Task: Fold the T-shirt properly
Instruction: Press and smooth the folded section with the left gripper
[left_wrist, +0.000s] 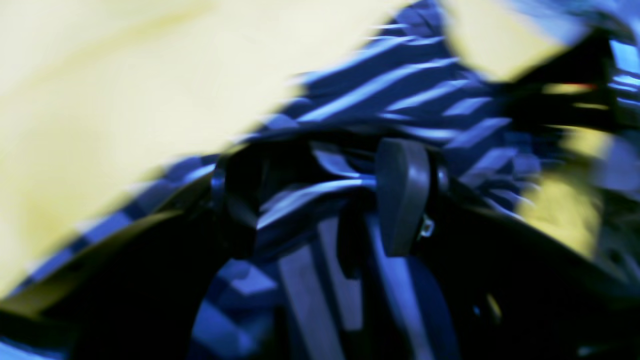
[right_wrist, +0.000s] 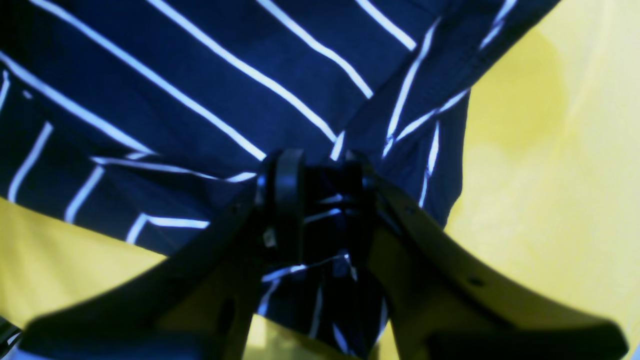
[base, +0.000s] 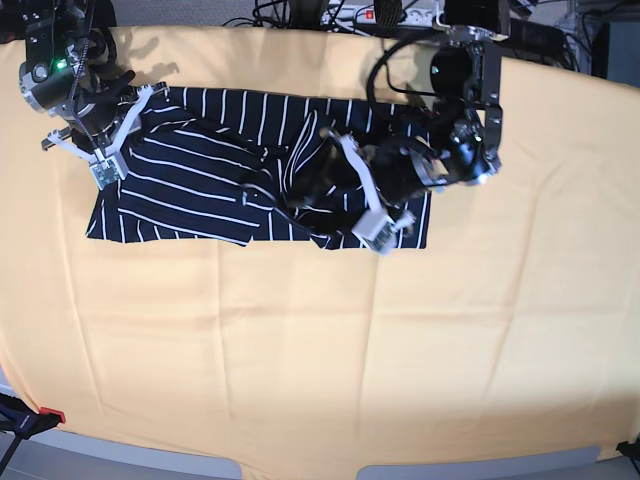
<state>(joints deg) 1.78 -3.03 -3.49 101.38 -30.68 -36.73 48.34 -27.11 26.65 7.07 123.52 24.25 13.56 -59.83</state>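
T-shirt (base: 200, 170) fabric is pinched in the right gripper right now. The right gripper (right_wrist: 315, 200) has its jaws nearly closed over a bunched bit of striped cloth near an edge or sleeve, at the shirt's far left corner in the base view. The left gripper (left_wrist: 320, 200) is still closing on a wad of stripes, though that wrist view is badly blurred, so I wouldn't swear how much cloth is really in there. It sits around the middle of the shirt, where the cloth is already rumpled and doubled over itself. The shirt lies spread across the far part of the yellow-orange cloth (base: 400, 350) that covers the table. My worry: the left one is about to grab a messy lump, so pulling could drag several layers at once and leave a crooked fold. It might also slip off a thin pinch halfway. And either gripper could snag the yellow cover underneath and pucker it along with the shirt.
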